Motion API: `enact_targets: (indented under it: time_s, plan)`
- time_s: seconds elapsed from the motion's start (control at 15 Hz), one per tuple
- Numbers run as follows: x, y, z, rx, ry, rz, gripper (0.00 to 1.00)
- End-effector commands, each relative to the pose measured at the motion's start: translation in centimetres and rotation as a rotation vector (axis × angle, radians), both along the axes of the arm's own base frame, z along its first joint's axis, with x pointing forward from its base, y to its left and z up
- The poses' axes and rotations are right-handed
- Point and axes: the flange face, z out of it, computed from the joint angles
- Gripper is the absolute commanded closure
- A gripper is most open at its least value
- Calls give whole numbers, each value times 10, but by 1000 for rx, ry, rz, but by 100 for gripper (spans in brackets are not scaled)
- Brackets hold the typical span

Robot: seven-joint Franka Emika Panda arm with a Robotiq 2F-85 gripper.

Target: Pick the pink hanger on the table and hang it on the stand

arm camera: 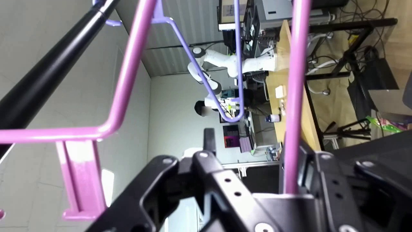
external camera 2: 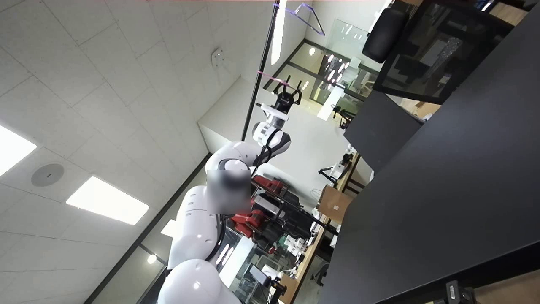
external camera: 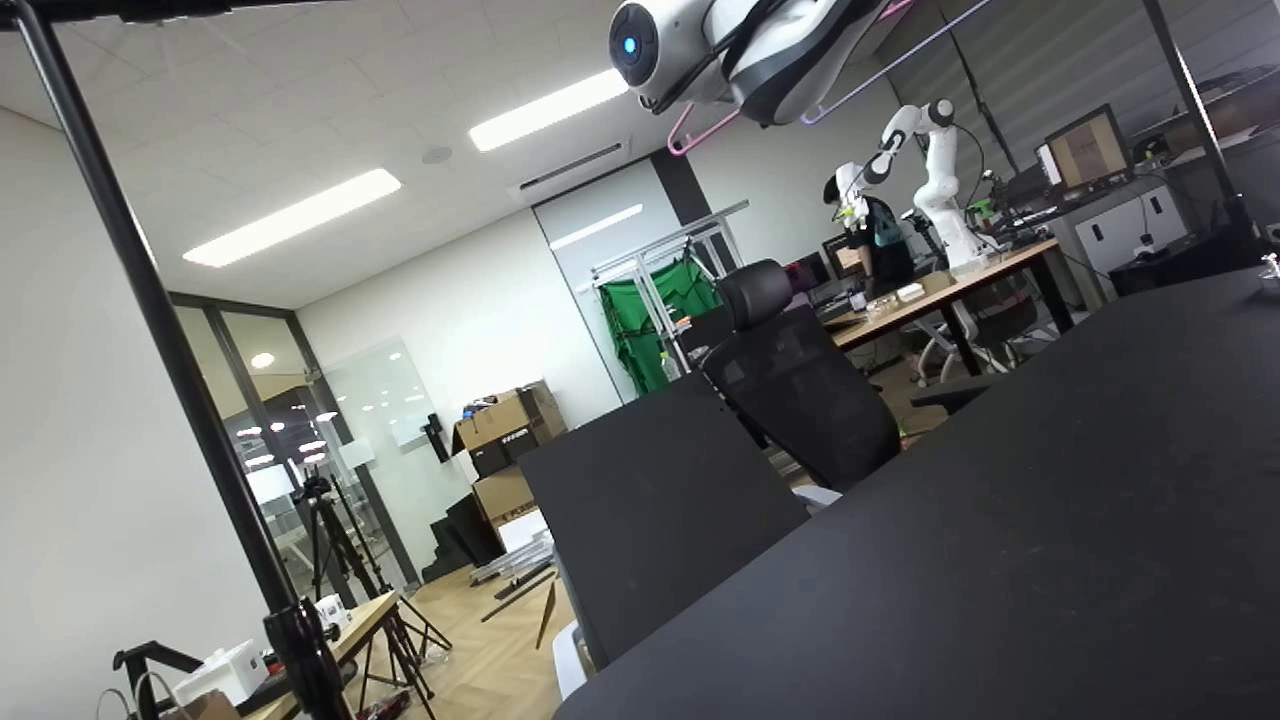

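1. Since hanging is the aim, the pink hanger [arm camera: 297, 83] is set with one end at the stand's black pole [external camera 2: 263, 59], presumably so that its weight can be borne there; whether the hook is seated cannot be told.
2. The purple hanger [arm camera: 238, 64] is seen at the same pole, by which its use as a rail is suggested.
3. The fingers [arm camera: 209, 138] of the gripper [external camera 2: 294, 80] are spread wide, probably so that the pink hanger can be let go.
4. Its long bar is seen close beside the finger at the wrist view's right; contact cannot be confirmed. The black surface [external camera: 950, 560] is seen well apart.
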Motion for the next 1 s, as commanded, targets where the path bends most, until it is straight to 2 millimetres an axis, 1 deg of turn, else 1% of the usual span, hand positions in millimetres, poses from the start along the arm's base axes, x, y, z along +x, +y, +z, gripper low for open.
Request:
enact_targets:
  time_s: [0.0, 0.07, 0.13, 0.2, 0.4, 0.67, 0.73, 0.8, 0.93]
  plan:
    - [-1, 12, 12, 103, 34, 98, 11]
    - [-1, 19, 12, 143, 56, 132, 5]
    - [-2, 27, 12, 187, 81, 168, 1]
    - [-3, 37, 11, 228, 105, 204, 0]
    - [-8, 66, 14, 309, 163, 295, 0]
    - [-17, 103, 17, 323, 199, 385, 0]
    - [-18, 108, 14, 316, 201, 376, 0]
    - [-12, 102, 10, 316, 180, 365, 0]
    - [-14, 111, 8, 316, 192, 376, 0]
